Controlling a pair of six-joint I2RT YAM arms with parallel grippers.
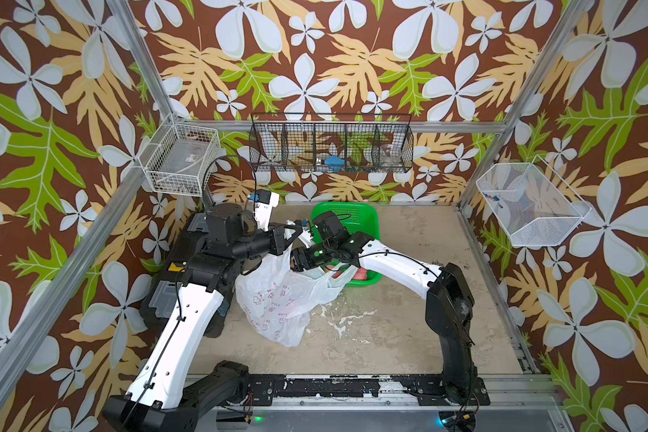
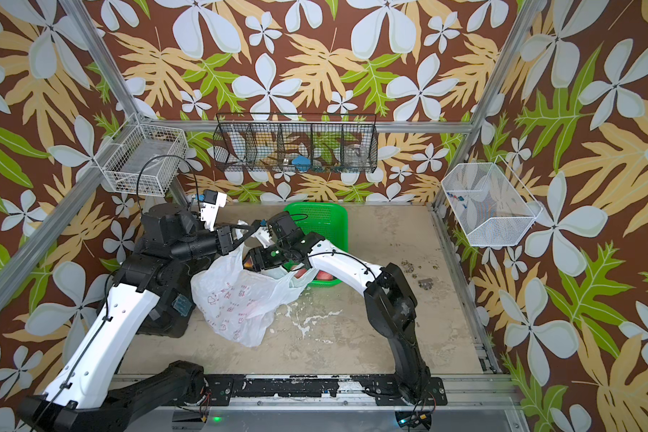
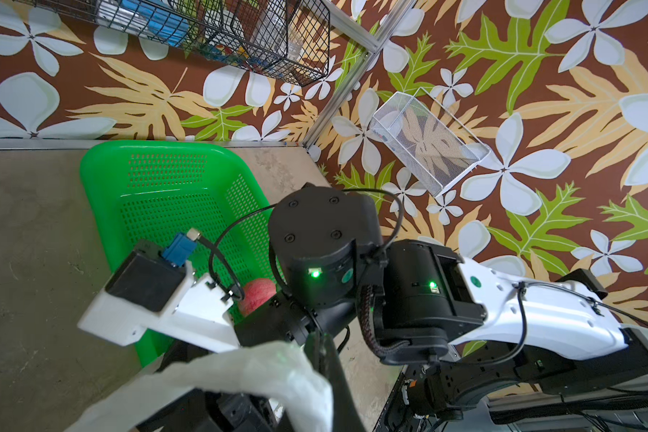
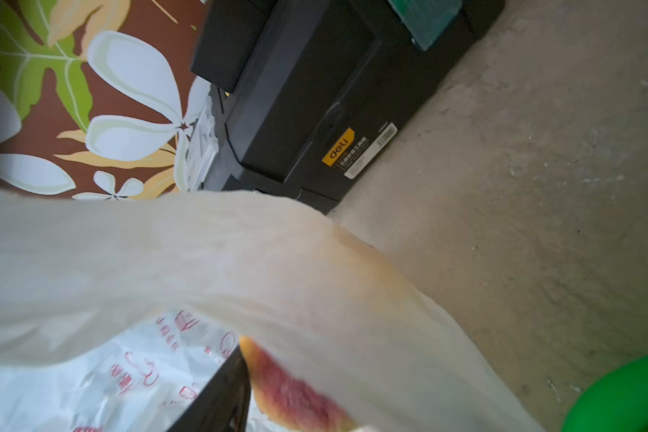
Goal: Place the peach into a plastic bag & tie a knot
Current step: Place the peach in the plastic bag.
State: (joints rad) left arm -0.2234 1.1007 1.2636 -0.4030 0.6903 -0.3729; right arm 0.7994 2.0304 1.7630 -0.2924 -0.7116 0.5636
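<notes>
Peach [image 4: 292, 396] lies touching the black finger [image 4: 221, 396] of the right gripper [image 1: 295, 263], tucked under the thin top sheet of the plastic bag [image 1: 277, 295]. So the fruit is still in the bag's mouth, on the left side of the green basket [image 1: 352, 213]. I cannot tell if the right gripper is squeezing the peach or has let it go.

The left gripper [image 1: 296, 229] is pinched tight on a bag handle and lifts it up at the far side. The rest of the bag lies long on the table [image 1: 390, 318], running from that handle toward the near side. The mouth faces right, toward the basket, and the right arm reaches in from there.

I think the next move is to drop the peach deeper and pull the right gripper back out to the right. The sheet may catch on it. No knot is tied yet.
</notes>
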